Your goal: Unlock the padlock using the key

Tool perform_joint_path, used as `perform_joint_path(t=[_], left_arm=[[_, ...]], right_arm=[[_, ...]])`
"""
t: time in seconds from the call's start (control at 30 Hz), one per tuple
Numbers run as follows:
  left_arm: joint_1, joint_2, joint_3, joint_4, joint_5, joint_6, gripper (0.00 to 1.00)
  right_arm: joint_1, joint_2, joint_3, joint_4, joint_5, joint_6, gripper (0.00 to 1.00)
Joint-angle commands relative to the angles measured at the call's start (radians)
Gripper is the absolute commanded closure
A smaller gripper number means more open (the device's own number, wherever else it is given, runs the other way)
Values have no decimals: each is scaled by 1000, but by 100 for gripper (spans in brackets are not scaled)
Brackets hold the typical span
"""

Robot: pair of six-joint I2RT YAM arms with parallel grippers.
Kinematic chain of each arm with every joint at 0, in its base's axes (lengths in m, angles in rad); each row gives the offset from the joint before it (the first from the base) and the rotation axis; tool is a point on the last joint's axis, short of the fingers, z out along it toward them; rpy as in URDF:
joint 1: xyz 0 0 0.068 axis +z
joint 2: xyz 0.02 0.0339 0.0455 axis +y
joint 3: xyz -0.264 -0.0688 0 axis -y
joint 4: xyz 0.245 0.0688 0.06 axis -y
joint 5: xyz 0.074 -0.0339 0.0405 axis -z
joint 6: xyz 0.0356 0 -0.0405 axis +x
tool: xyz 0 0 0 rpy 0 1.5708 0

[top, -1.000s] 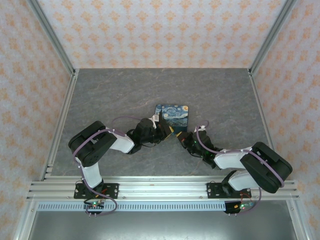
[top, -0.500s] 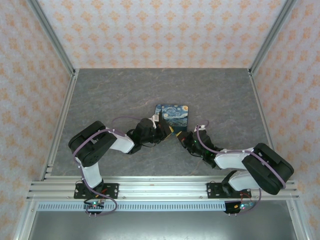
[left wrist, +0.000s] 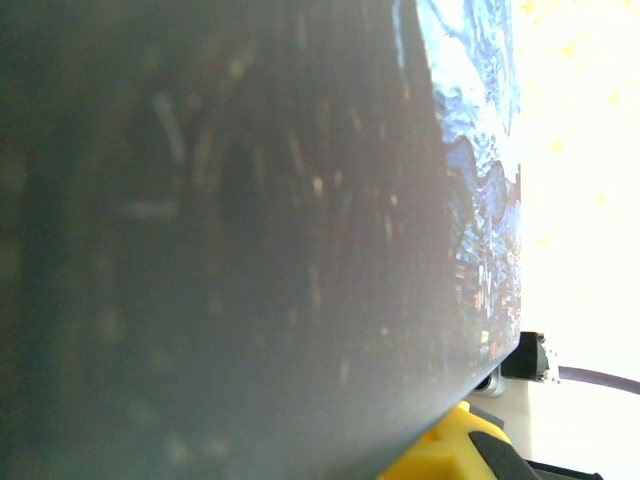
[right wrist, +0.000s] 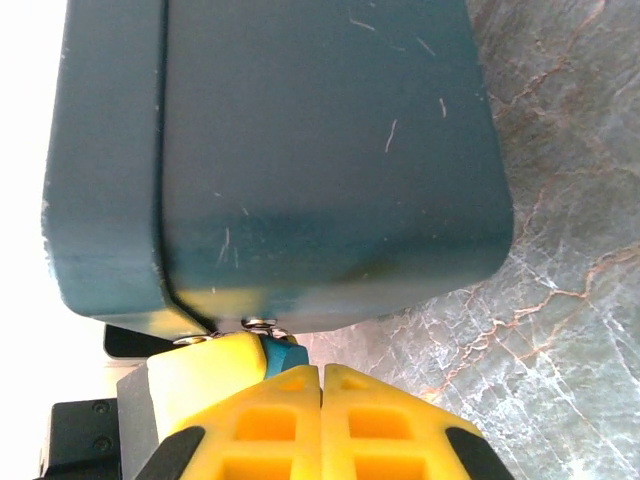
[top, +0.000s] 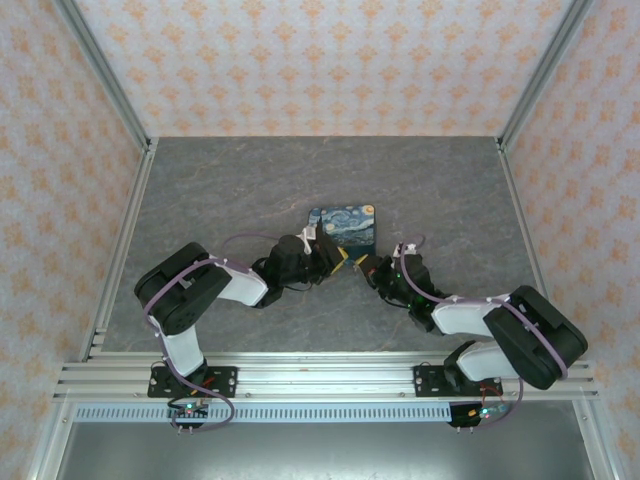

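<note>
Your right gripper [right wrist: 321, 372] is pinched shut on the key [right wrist: 284, 354], right by the small teal padlock at the near edge of the box [right wrist: 310, 160]. Your left gripper [top: 326, 256] clamps narrowly on the padlock at the front of the box. The shaft looks seated, so roll the wrist gently about it, brace firmly with the left, and add no sideways load.

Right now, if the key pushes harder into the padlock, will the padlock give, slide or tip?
Probably stiff: the padlock looks like a solid hard-sided block. It may slip or twist in a grip, since its sides look smooth and its corners rounded. The key is tiny in the right hand, so it likely skews first.
</note>
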Motion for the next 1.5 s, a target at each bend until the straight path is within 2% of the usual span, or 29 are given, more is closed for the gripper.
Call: perform_joint_path(t=[0.0, 0.33, 0.63, 0.93, 1.47], left_arm=[[-24, -50, 24, 73, 58, -46, 100], [-49, -47, 31, 84, 0, -96, 100], [-77, -8, 37, 211, -29, -180, 100], [-91, -23, 43, 195, -8, -161, 100], [-96, -36, 41, 170, -4, -134, 100]], right_arm=[[0, 24, 46, 107, -63, -15, 100], [1, 46, 23, 175, -64, 35, 100], [1, 69, 25, 202, -34, 64, 100], [-17, 73, 31, 190, -13, 56, 100], [-41, 119, 57, 212, -64, 50, 100]])
